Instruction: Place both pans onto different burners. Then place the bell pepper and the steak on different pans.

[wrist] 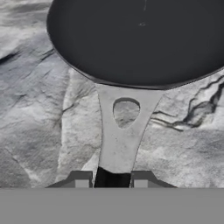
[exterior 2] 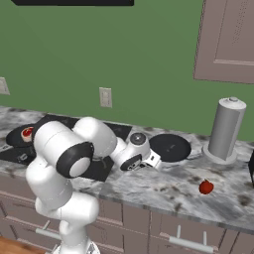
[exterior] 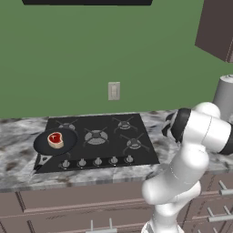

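I use the black cooktop [exterior: 98, 141] as my landmark. My gripper [wrist: 112, 180] is closed on the handle [wrist: 119, 144] of the 2nd pan [exterior 2: 170, 147]; in the hand view my 2 fingertips [wrist: 81, 179] stand on both sides of the dark end of this grey handle, touching it. The handle has an oval hole, and through the hole I see the marble counter [wrist: 39, 109].

This 2nd pan sits on the counter to the right of the cooktop, just beside its right edge, not on any burner. It is black, round, shallow and lies flat. My hand reaches it from the cooktop side, low over the counter.

The 1st pan [exterior: 54, 142] is on the front left burner of the cooktop, with its handle pointing to the front edge, near the row of silver knobs [exterior: 98, 161]. The steak [exterior: 55, 139] lies inside this pan, about in its middle.

The red bell pepper [exterior 2: 206, 187] is on the counter well to the right of the cooktop, further from it than the 2nd pan and nearer to the front edge of the counter. A grey paper towel roll [exterior 2: 226, 129] stands upright behind the pepper, also right of the cooktop, near the green wall.
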